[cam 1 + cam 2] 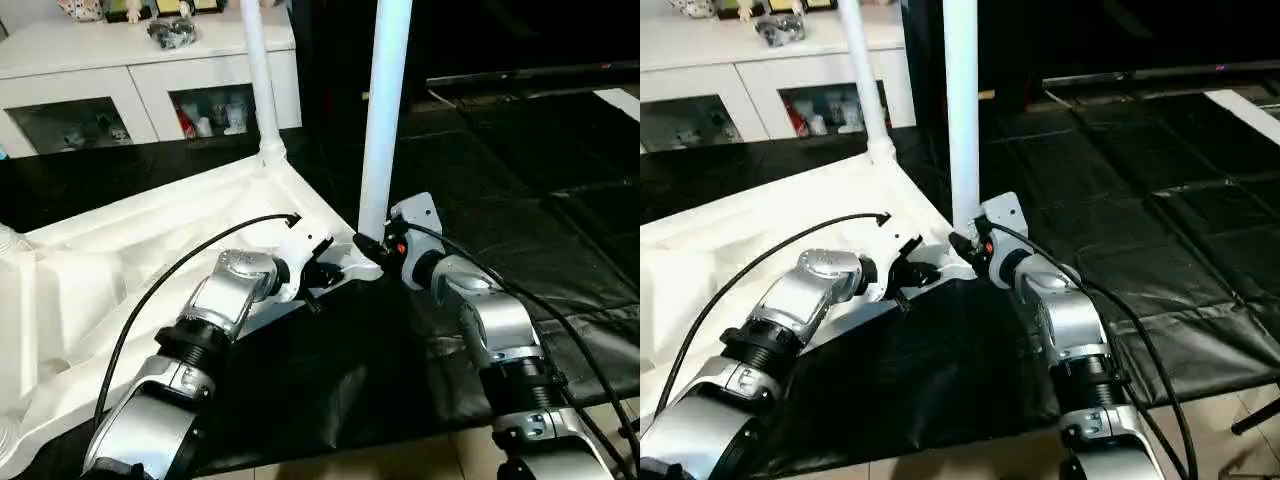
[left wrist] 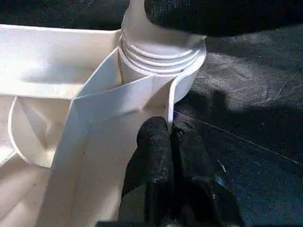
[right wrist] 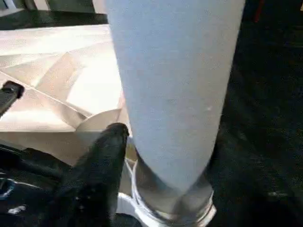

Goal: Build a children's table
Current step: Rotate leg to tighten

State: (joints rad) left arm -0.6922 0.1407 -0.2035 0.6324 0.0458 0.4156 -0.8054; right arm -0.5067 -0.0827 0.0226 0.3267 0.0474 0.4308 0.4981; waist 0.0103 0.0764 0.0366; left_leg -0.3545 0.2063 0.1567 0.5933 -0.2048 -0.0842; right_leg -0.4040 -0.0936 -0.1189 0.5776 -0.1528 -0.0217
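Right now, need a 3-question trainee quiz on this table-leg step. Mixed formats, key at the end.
1. How many legs stand upright in the upturned table top?
2. True or false: the left gripper is shut, its fingers against the top's rim by the near corner socket.
3. The right gripper is at: A) the base of the near leg; B) the far leg; C) the white cabinet.

Key: 1. two; 2. true; 3. A
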